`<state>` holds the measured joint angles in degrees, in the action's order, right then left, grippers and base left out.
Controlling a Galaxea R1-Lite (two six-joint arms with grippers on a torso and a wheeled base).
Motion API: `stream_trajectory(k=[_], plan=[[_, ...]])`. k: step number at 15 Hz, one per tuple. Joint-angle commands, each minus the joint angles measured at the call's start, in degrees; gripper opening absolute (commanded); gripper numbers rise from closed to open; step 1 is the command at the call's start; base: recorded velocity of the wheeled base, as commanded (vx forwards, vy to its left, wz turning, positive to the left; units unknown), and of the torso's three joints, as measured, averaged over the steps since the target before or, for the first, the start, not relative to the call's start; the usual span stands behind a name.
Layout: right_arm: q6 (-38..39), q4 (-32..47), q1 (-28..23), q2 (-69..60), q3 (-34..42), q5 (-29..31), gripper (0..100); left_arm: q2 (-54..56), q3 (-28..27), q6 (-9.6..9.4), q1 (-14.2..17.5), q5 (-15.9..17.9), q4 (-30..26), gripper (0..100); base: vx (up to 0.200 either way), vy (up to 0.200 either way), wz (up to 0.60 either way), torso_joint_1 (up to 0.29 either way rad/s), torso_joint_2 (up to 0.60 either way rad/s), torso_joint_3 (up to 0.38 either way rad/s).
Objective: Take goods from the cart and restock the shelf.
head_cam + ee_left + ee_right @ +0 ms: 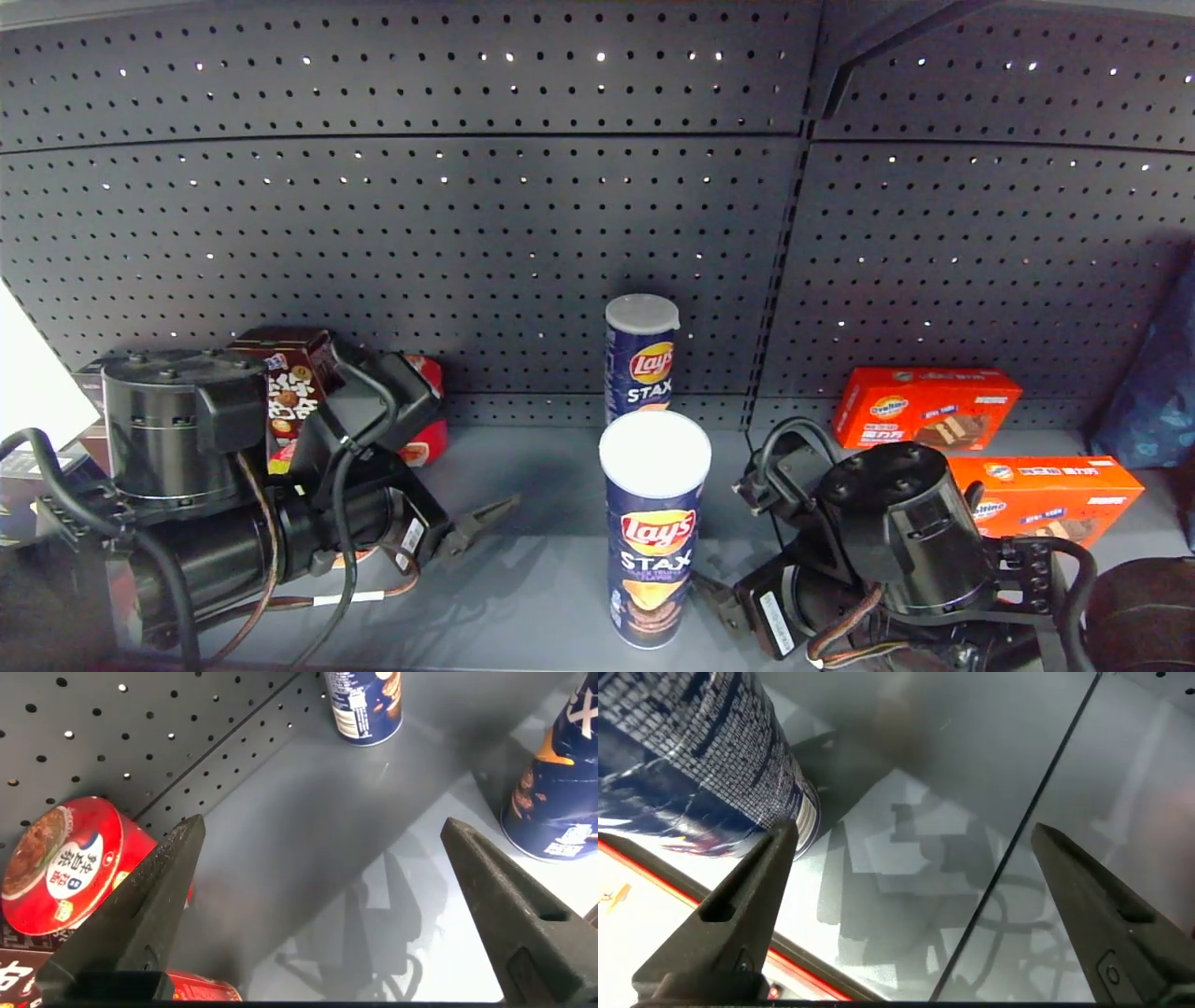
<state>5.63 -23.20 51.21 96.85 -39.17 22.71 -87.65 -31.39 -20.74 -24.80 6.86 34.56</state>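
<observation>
Two tall blue chip cans stand upright on the grey shelf point(532, 569). One can point(642, 359) is at the pegboard back, the other can point(653, 527) near the front edge. My left gripper point(478, 521) hovers low over the shelf to the left of the front can, open point(322, 831) with only bare shelf between its fingers. Both cans point(364, 705) point(561, 793) lie beyond it. My right gripper point(711, 590) sits low, just right of the front can. It is open point(913, 833), and the can point(701, 765) stands beside one finger point(738, 915), outside the jaws.
A brown snack box point(289, 383) and red noodle cups point(425, 411) point(61, 863) stand at the back left behind my left arm. Two orange boxes point(924, 406) point(1055, 495) lie at the right, with a dark blue bag point(1153, 392) at the far right.
</observation>
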Motion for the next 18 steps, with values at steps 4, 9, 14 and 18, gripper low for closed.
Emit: stream_trajectory(k=[4,9,14,18], plan=[[0.0,0.0,0.1,0.0,0.1,0.0,100,-0.2,-0.1,-0.01,0.0,0.0,0.1,100,0.000,0.000,0.00,0.000,0.00,0.000],[0.0,-0.1,0.8,0.8,0.0,0.0,100,-0.2,0.3,-0.01,0.0,0.0,0.3,100,0.000,0.000,0.00,0.000,0.00,0.000],[0.0,-0.1,1.1,1.1,-0.3,0.0,100,-0.2,0.3,-0.01,0.1,0.0,0.4,100,0.000,0.000,0.00,0.000,0.00,0.000],[0.1,-0.2,1.0,1.2,-0.1,0.0,100,-0.2,0.3,-0.01,0.1,0.1,0.4,100,0.000,0.000,0.00,0.000,0.00,0.000]])
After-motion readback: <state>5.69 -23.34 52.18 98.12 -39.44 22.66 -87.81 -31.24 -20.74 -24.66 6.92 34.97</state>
